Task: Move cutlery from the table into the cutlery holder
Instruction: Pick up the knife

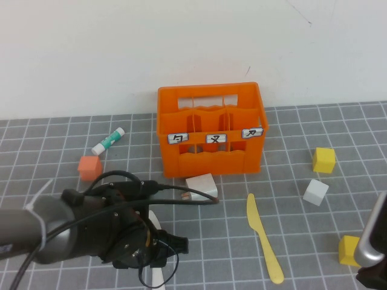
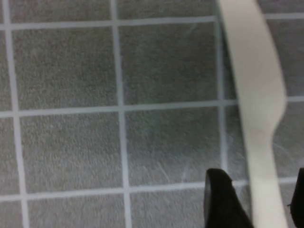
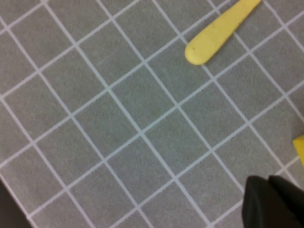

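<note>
Grey gridded table (image 1: 54,130), white wall behind.

Left gripper (image 2: 259,199): low at near-left, w/ fingers (image 2: 221,202) standing apart either side of the white knife (image 2: 256,95). Knife lies flat on the table between them; nothing gripped. In the high view only bits of it show past the arm.

Right gripper (image 3: 273,202): near-right corner, fingers closed, empty. Parked by the look of it.

Step in hand, as judged: pick up white knife. To do it well: centre the handle between the fingers, go down till tips nearly touch the table, close square across the handle, not the blade. Thin flat item, so likely to slip or pivot; lift slowly. Then stand it upright over a compartment before release.

Yellow knife (image 1: 263,237): flat on table right of centre, well apart from both grippers, not yet handled.

Holder (image 1: 211,130): orange crate at rear centre, upright, three labels on front. Compartments appear empty as far as visible; no cutlery in yet. White block (image 1: 201,186) sits just in front of it.
</note>
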Tool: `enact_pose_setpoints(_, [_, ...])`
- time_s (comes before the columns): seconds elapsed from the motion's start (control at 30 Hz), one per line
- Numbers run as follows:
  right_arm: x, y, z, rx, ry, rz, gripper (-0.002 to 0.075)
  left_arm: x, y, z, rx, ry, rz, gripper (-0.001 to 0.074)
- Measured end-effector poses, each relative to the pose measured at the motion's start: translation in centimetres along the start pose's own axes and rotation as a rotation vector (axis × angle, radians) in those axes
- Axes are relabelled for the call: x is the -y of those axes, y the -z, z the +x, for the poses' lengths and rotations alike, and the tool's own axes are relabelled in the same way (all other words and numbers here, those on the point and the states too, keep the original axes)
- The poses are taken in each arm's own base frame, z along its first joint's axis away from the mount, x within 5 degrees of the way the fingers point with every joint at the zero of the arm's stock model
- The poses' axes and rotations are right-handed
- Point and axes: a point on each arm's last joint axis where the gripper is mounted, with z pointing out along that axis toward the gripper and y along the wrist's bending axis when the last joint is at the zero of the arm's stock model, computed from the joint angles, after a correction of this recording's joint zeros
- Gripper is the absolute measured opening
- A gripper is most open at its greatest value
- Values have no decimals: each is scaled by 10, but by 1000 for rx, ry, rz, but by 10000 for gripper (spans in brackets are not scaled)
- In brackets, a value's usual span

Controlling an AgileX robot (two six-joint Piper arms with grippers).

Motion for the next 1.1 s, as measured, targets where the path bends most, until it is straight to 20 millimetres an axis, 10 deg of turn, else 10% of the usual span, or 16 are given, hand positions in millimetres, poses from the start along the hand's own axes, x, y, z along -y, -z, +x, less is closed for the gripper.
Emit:
enact_pose_setpoints(0.47, [1,-1,0,-2,-8,7,-2,4,-25,0,-2,-37,12,289])
enact_pose_setpoints(0.7, [1,-1,-1,1,-11,10,-2,2,-26,-2,20,-127,-8,81])
enact_pose_setpoints(1.1, [1,-1,-1,2,-14,11,-2,7,-23,-23,54,-220,-97,81])
